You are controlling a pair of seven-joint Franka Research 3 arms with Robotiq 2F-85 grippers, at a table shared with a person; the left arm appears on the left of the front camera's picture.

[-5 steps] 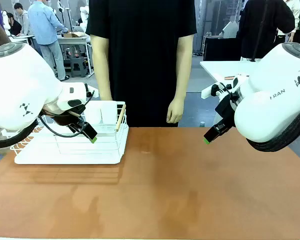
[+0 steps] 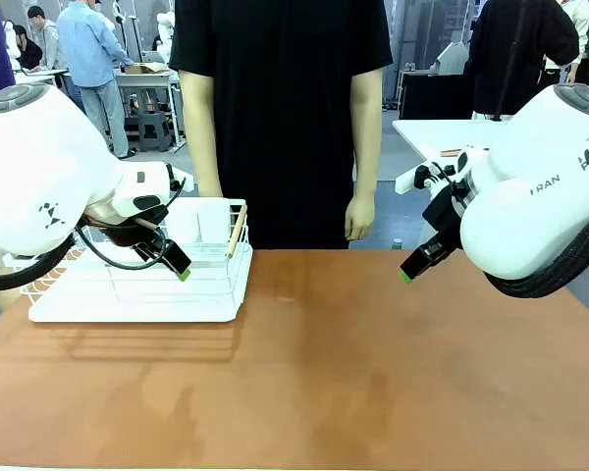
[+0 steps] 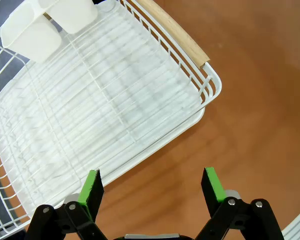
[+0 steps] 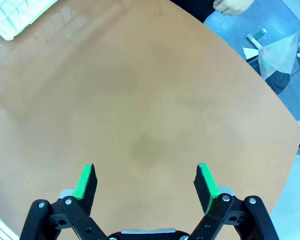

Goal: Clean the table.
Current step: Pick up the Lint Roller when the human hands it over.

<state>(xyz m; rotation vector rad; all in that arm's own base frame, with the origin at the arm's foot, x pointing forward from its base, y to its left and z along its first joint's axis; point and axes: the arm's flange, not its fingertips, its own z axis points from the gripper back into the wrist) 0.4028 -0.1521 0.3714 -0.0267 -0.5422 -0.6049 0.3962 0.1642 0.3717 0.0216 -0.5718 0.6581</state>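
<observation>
The table (image 2: 314, 373) is a wide reddish-brown top with rounded corners, bare across its middle (image 4: 140, 110). My left gripper (image 3: 152, 187) hangs open over the near corner of a white wire dish rack (image 3: 90, 115), nothing between its green pads; in the front view it (image 2: 177, 265) sits at the rack's right part. My right gripper (image 4: 146, 182) is open too, above bare table, with nothing held. From the front its green fingertip (image 2: 405, 276) shows over the table's far right edge.
The dish rack (image 2: 137, 285) stands at the table's far left, with white cups (image 3: 45, 25) and a wooden handle (image 3: 175, 32). A person in black stands at the far side, one hand (image 2: 358, 216) hanging. A white-topped table (image 2: 442, 132) stands behind at right.
The person's hanging hand has shifted slightly right. Both arms stay where they were.
</observation>
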